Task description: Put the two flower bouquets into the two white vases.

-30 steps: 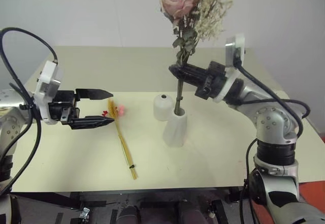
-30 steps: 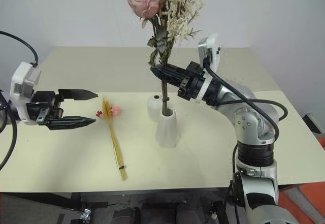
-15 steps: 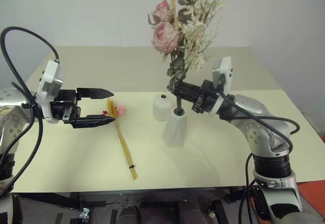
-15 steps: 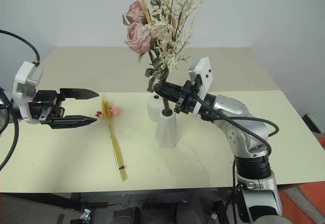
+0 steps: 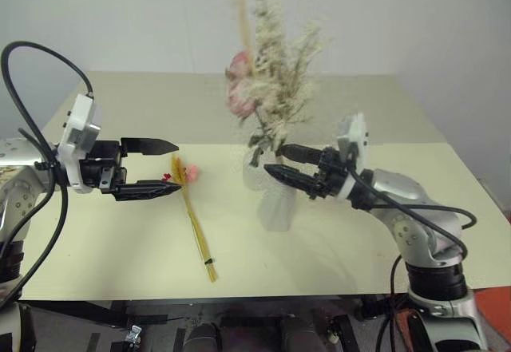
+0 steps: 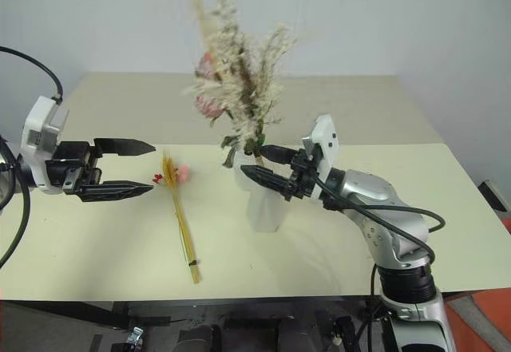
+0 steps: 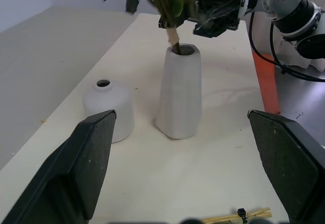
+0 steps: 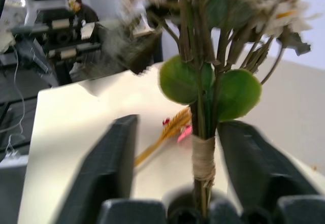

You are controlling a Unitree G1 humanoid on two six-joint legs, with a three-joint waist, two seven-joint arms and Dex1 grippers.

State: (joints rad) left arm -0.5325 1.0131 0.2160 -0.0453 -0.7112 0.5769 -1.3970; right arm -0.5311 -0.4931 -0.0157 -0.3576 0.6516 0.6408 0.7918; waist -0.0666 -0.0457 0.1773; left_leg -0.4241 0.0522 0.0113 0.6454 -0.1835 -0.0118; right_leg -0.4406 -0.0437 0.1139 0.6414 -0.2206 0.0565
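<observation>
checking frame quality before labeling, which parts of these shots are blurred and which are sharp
Left eye view: the rose bouquet standing in the taller vase is smeared, while the thin stalk bundle on the table is crisp. Left wrist view: both vases are sharp, including the shorter vase. Right wrist view: the right claw fingers and the background are soft; the wrapped stems are clearer.

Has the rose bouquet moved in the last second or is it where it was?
Yes. The rose bouquet has dropped lower into the tall white vase, and the right gripper has come down with it, its jaws now apart on either side of the stems.
</observation>
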